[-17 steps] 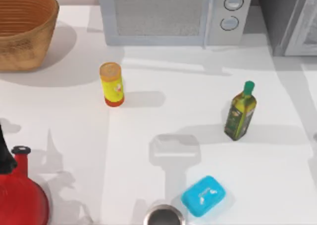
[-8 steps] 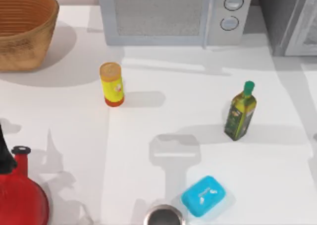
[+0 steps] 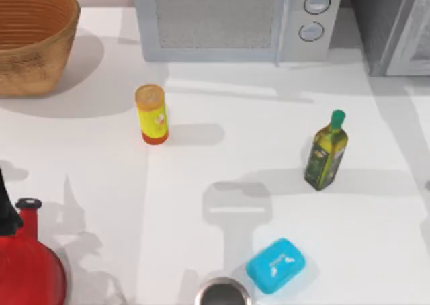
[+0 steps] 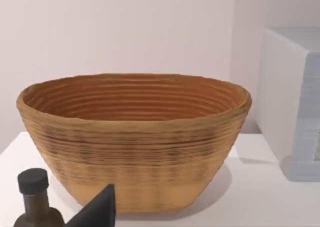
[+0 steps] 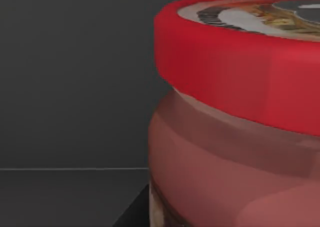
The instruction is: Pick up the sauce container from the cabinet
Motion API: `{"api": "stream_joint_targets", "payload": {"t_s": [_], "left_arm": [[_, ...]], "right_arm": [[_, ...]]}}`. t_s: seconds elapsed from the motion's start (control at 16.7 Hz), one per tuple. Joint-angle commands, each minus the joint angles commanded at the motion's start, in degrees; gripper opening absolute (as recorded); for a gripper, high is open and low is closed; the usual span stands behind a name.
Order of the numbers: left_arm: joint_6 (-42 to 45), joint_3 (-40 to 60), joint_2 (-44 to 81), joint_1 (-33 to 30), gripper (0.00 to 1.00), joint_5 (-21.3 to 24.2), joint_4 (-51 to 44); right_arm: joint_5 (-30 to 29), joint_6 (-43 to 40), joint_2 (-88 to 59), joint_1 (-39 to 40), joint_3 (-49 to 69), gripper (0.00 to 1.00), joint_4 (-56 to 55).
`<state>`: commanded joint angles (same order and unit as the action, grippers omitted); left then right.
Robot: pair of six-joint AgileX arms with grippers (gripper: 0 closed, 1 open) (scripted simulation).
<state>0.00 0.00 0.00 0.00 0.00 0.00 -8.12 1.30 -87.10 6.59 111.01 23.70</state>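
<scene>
Closest to your right arm's wrist camera sits the sauce container (image 5: 235,122), a stout jar with a wide red lid, a dark printed emblem on top and reddish contents, looming very near against the dark grey inner walls of the cabinet (image 5: 75,77); a dark wedge low in that view may be a fingertip, but you cannot tell how far the right jaws stand apart or whether they hold anything. By this judgement you are at the approach, reaching into the cabinet, with the grasp not yet confirmed; the next move calls for centring the jaws on the jar's body below the lid, closing, then drawing it straight out. From above, the front of the white table (image 3: 201,177) carries a blue soap bar (image 3: 275,265), a red kettle (image 3: 27,265) and a metal cup rim (image 3: 222,293); farther back stand a green oil bottle (image 3: 326,150) and a slim yellow canister (image 3: 152,113), then a woven basket (image 3: 33,36) and a pale microwave (image 3: 235,19). Your left arm is parked facing that basket, its jaw state hidden
</scene>
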Motion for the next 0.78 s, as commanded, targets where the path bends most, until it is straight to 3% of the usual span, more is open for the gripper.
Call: {"api": "stream_joint_targets", "payload": {"t_s": [0.48, 0.78], "left_arm": [[0.0, 0.0, 0.0, 0.0, 1.0, 0.0, 0.0], [0.0, 0.0, 0.0, 0.0, 1.0, 0.0, 0.0]], "right_arm": [[-7.2, 0.0, 15.4, 7.6, 5.3, 0.0, 21.7], [-8.3, 0.0, 18.1, 8.8, 5.8, 0.0, 24.5]]}}
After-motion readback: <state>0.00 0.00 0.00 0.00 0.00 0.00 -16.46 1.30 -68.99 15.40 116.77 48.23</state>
